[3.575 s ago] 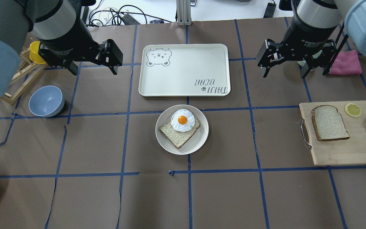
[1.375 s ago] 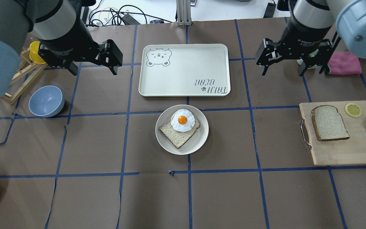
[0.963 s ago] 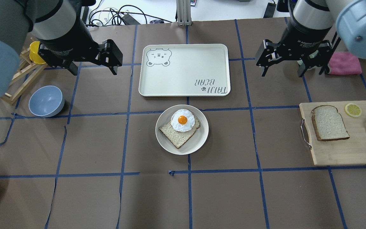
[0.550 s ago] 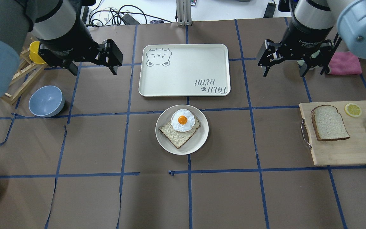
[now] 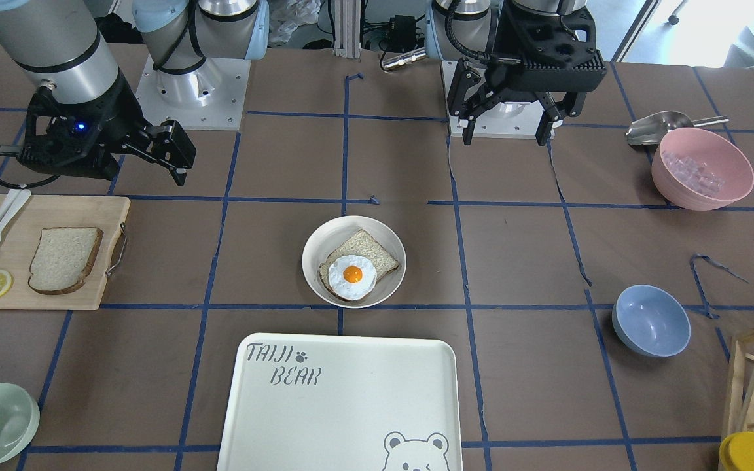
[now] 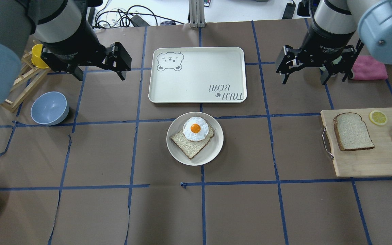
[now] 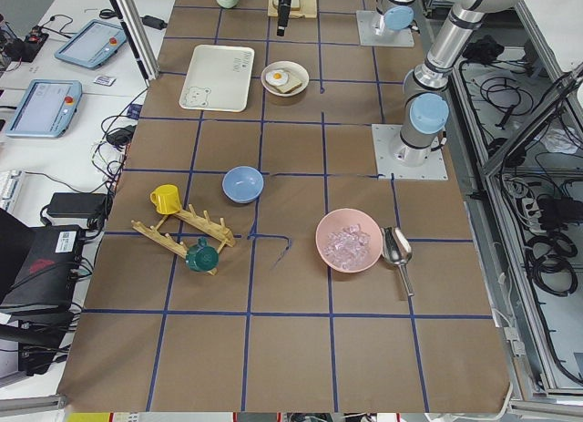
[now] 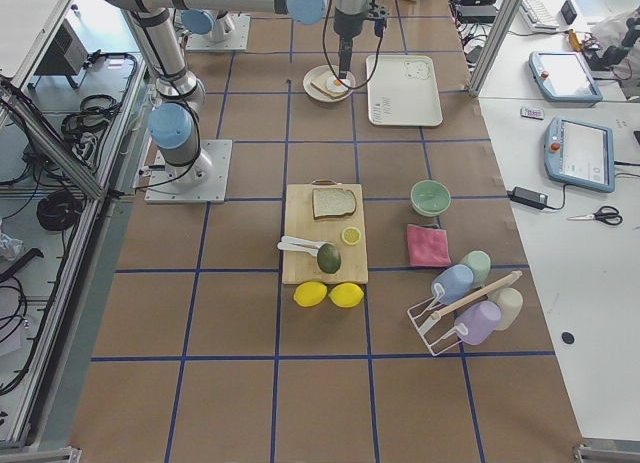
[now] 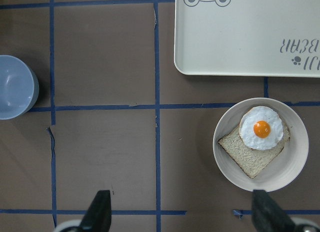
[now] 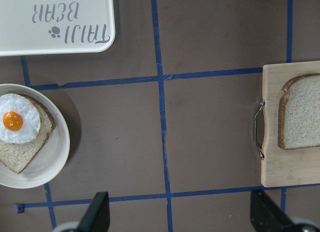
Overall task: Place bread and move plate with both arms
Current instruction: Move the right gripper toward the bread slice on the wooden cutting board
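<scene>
Task status, first stage, nothing yet accomplished. The desk [image 6: 243,211] carries all items. The left arm [image 6: 63,30] and right arm [image 6: 332,20] both hang above it, clear of every object. The bear-printed tray [image 6: 199,61] lies bare toward the operators' long edge, about midway along it. The wooden cutting board [image 6: 359,163] sits at the desk's right end. The plate [image 6: 218,146] stands at the middle of the desk, just beside the tray's robot-side edge but apart from it, and holds a slice topped with a fried egg [image 6: 195,128].

The bread [image 6: 352,131] lies flat on the cutting board near its handle, untouched and well apart from the plate. The left pincer [image 6: 100,75] is spread wide and holds nothing, over the desk's left half. The right pincer [image 6: 304,81] is likewise spread wide and empty, over the right half; its wrist view takes in both the bread and the plate.

Remaining, as judged from the layout:
- grasp the bread at the right end (the right arm is the nearer);
- carry it to the plate and set it down, presumably onto the egg;
- bring both pincers to opposite sides of the plate's rim and shift the plate, the bare tray being the likely destination.
</scene>
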`<action>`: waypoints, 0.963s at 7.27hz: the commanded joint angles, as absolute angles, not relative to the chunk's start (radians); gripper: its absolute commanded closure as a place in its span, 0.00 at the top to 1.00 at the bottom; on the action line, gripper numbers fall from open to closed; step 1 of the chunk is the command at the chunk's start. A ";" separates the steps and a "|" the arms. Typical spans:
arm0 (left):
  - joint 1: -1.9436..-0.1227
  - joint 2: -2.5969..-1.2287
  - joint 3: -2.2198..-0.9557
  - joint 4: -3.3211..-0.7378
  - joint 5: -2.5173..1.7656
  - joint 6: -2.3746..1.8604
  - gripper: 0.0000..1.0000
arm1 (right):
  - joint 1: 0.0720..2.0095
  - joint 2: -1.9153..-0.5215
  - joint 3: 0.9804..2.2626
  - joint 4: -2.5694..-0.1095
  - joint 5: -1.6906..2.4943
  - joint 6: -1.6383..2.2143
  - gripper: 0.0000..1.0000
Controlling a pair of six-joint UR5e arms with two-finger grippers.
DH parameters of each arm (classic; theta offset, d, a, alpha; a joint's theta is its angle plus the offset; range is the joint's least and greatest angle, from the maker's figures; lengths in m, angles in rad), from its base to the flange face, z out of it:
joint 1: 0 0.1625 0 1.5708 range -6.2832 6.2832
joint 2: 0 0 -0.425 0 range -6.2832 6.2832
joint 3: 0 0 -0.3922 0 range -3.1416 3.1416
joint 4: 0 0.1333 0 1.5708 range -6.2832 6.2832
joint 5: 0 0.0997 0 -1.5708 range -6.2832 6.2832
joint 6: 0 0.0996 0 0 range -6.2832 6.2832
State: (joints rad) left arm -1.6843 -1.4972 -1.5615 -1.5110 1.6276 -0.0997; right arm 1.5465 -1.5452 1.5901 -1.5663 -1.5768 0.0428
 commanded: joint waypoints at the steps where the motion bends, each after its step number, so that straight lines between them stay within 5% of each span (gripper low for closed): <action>1: -1.684 -1.497 -1.562 -1.511 1.628 -0.100 1.00 | 1.531 -1.520 1.632 -1.586 -1.583 0.043 1.00; 7: -1.684 -1.497 -1.562 -1.511 1.628 -0.100 1.00 | 1.260 -1.352 1.782 -1.881 -1.623 -0.138 0.97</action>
State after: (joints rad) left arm -1.6843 -1.4972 -1.5614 -1.5110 1.6275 -0.0997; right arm 1.2982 -1.3846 1.7297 -1.7831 -1.5993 -0.1041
